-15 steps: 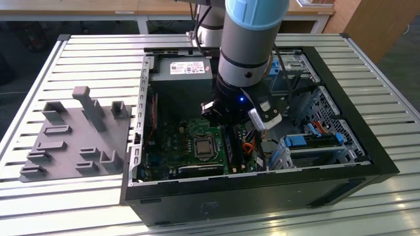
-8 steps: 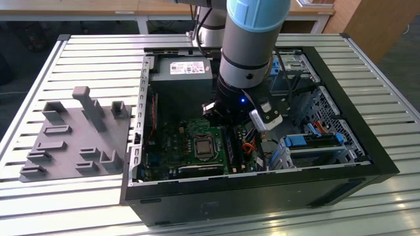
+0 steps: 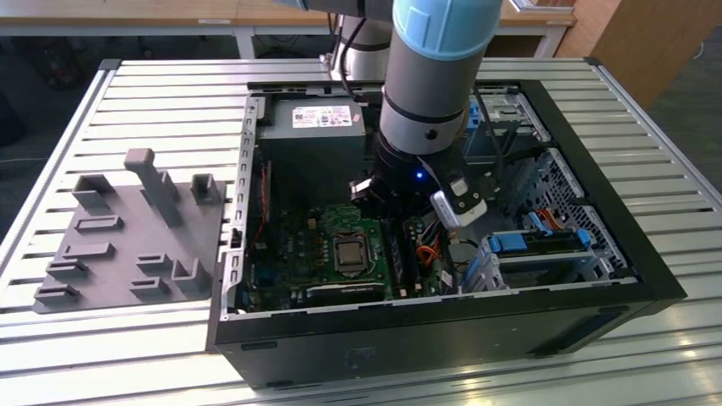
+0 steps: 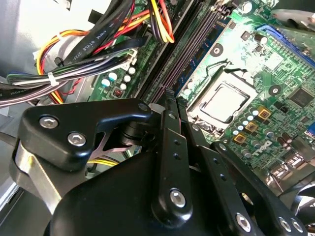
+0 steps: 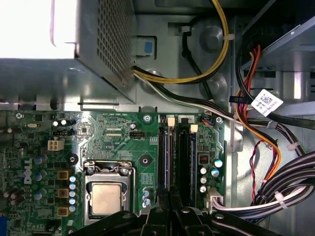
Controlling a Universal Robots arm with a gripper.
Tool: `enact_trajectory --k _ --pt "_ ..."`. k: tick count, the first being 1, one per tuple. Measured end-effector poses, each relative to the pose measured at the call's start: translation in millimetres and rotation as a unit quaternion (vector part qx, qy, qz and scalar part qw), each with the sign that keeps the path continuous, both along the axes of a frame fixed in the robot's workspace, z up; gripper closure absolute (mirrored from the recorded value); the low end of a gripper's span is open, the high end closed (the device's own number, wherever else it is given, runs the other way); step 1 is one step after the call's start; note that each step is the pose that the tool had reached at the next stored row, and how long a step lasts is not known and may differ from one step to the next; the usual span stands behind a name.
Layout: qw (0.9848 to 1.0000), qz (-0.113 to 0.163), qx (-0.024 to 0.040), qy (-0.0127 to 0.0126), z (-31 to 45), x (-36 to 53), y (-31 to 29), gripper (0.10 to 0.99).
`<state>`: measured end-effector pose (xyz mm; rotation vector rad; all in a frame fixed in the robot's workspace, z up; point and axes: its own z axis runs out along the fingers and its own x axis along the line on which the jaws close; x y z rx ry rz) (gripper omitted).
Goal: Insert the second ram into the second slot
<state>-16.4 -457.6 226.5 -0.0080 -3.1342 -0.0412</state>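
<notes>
Overhead, the claw (image 5: 170,199) looks nearly closed above the RAM slots (image 5: 177,157); its hold is unclear.

The tabletop (image 3: 135,93) is pale slatted metal with a dull sheen. The computer case (image 3: 631,262) is matt black metal. The gripper (image 4: 170,105) is smooth black plastic with shiny steel screws.
</notes>
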Motion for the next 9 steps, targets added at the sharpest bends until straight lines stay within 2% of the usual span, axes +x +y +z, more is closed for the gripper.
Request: enact_trajectory --k 6,9 --pt "1.0 0.0 -0.0012 0.0 -1.3 2.8 0.0 0.961" --pt "1.0 0.0 -0.0077 -0.0001 -1.4 3.0 0.0 0.961"
